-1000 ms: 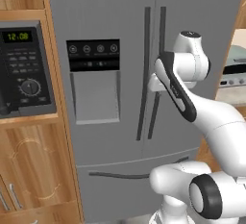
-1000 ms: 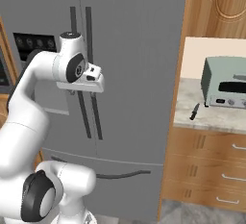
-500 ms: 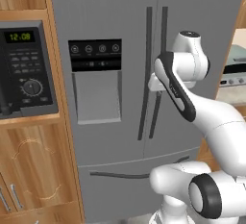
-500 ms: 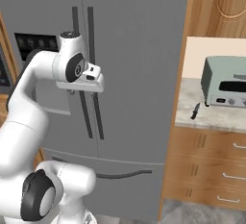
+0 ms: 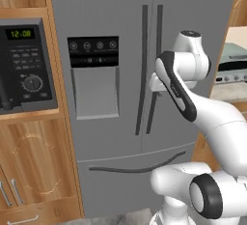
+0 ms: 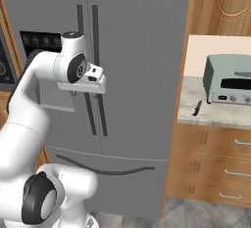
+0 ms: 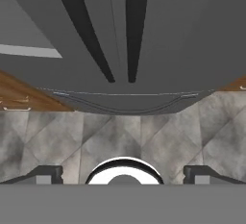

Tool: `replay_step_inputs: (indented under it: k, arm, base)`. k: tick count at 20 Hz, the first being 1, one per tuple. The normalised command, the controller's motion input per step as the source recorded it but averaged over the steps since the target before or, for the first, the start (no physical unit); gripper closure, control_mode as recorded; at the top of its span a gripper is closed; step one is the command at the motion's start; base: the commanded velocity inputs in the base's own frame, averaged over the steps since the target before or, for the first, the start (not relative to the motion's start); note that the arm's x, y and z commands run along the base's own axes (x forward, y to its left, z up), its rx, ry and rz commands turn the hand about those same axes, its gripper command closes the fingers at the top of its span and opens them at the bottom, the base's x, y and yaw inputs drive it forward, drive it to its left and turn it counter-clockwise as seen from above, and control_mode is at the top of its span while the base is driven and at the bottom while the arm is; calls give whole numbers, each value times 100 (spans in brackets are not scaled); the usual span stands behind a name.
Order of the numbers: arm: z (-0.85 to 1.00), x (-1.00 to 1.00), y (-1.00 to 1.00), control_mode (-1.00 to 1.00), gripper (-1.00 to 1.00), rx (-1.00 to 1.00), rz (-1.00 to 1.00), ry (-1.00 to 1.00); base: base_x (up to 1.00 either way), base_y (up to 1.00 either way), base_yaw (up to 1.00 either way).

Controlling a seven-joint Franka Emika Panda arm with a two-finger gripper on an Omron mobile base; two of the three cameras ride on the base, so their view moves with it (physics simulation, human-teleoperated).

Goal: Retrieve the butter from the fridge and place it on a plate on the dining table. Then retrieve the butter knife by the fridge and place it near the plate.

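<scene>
Two dark handles front the fridge (image 5: 120,16); hand (image 7: 123,172) spread above grey floor tiles (image 7: 48,136).

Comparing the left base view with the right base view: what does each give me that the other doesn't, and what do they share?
Left base view alone: the black microwave set in wood cabinetry left of the fridge, and the full dispenser panel with its recess.

Right base view alone: the butter knife lying on the stone counter right of the fridge, in front of the toaster oven, with drawers below.

Both: the closed fridge with its long dark vertical handles, the curved lower drawer handle, and the arm with its hand close to those handles.
</scene>
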Motion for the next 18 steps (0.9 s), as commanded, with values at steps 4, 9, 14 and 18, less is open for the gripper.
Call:
replay_step_inputs:
  k: [4, 9, 14, 18]
  arm:
    - [0, 0, 0, 100, -100, 0, 0, 0]
    - [0, 15, 0, -100, -100, 0, 0, -2]
    - [-1, 26, -3, -100, -100, -5, 0, -7]
    - [0, 47, -5, -100, -100, -1, 0, -23]
  base:
    - [-14, 0, 0]
    - [0, 0, 0]
    - [0, 0, 0]
    - [0, 0, 0]
